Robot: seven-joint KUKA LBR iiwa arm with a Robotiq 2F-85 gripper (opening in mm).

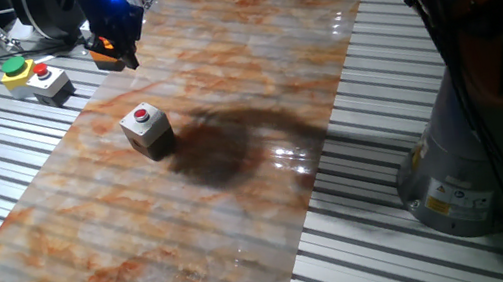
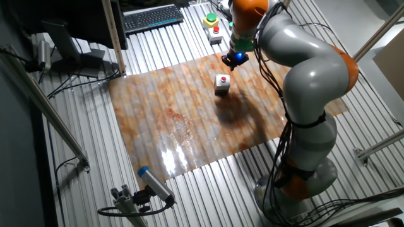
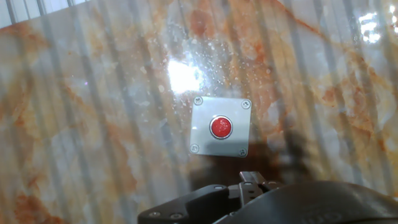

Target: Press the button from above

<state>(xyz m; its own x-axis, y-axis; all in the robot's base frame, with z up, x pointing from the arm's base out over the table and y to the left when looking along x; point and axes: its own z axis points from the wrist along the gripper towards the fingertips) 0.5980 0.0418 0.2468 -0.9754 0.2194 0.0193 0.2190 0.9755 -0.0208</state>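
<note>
The button (image 1: 141,115) is small, round and red, on top of a little grey-white cube box (image 1: 150,135) that stands on the marbled sheet (image 1: 235,164). My gripper (image 1: 124,58) hangs in the air above the sheet, beyond the box and apart from it. It also shows in the other fixed view (image 2: 231,60), up-screen of the button (image 2: 223,80). In the hand view the button (image 3: 221,127) lies just right of centre, above the dark hand body (image 3: 249,202) at the bottom edge. No view shows the fingertips clearly.
A yellow box with a green button (image 1: 14,67) and a pale box with a red button (image 1: 45,78) stand off the sheet on the slatted table, far left. A keyboard (image 2: 153,17) lies beyond. My arm's base (image 1: 463,168) stands at the right.
</note>
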